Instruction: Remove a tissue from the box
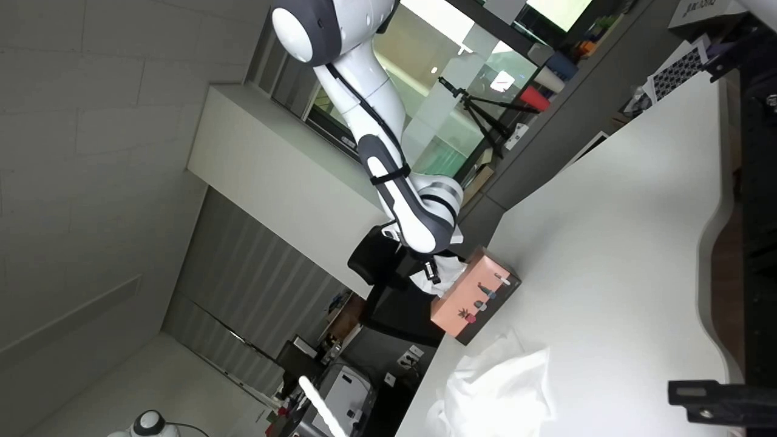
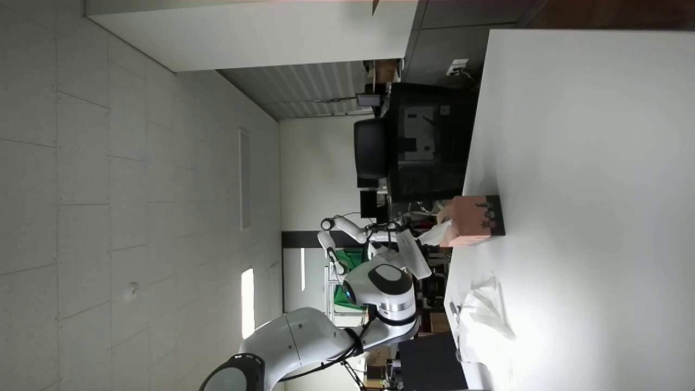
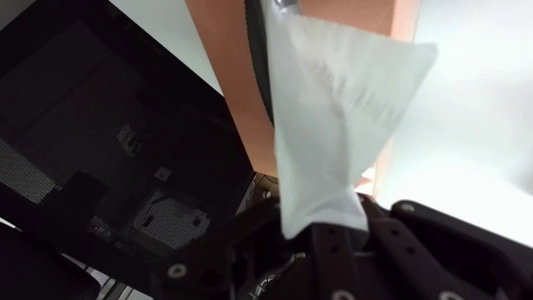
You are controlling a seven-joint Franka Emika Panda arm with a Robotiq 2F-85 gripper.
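Above the tissue box (image 1: 472,296), the pincer (image 1: 432,272) pinches the upper end of a white tissue (image 3: 312,125) that stands out of its opening, while a crumpled white heap (image 1: 501,394) lies near it on the worktop (image 1: 613,255).

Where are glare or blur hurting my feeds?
Wrist view: tissue slightly blurred, table overexposed at right, chair nearly black at left; both exterior views: glare partly blends the white heap into the table, and both pictures are tipped.
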